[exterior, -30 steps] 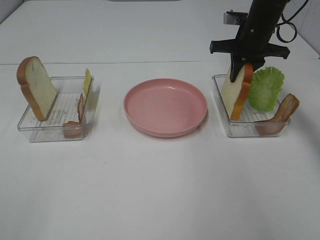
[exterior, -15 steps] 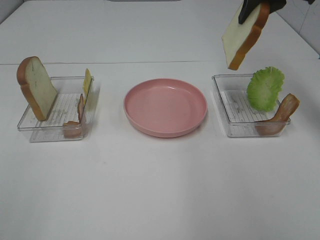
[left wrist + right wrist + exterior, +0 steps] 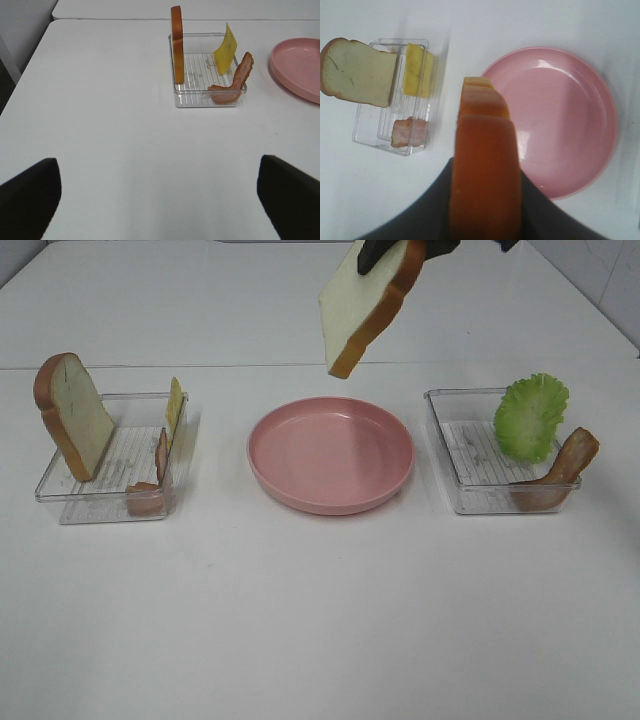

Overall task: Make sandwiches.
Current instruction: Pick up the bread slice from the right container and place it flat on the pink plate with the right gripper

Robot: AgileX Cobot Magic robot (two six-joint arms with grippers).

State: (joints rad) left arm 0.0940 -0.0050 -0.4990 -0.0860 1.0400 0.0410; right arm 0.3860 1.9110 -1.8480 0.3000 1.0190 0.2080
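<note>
Pink and bare, the pink plate [image 3: 330, 453] sat at mid-table in the high view, with nothing yet stacked on it. Your right gripper [image 3: 398, 250], mostly cut off by the frame edge, pinched the held bread slice [image 3: 362, 308] by its upper crust. The slice hung tilted in the air over the plate's far rim, touching nothing. The right tray [image 3: 468, 455] contained the lettuce leaf [image 3: 532, 417] and the right meat strip [image 3: 562, 472]. In the left tray [image 3: 100, 502], the second bread slice [image 3: 72, 415] leaned upright at the outer end. The cheese [image 3: 175, 403] and the left meat strip [image 3: 158, 465] stood at the end nearer the plate.

In the left wrist view, your left gripper [image 3: 157, 165] hung over bare table, well apart from the left tray, jaws spread wide and empty.

In the right wrist view, the held slice appeared edge-on, its orange-brown crust clamped between the dark jaws. The plate lay beneath it but off to one side, not centred.

Assessment: the step in hand was carrying the first slice to the plate as the base of the stack, so the task was barely begun. Your next move called for centring the slice over the plate and turning the wrist so the broad face went down. It then called for lowering close before letting go, as a high or edge-on release would likely tip the slice onto the rim.
</note>
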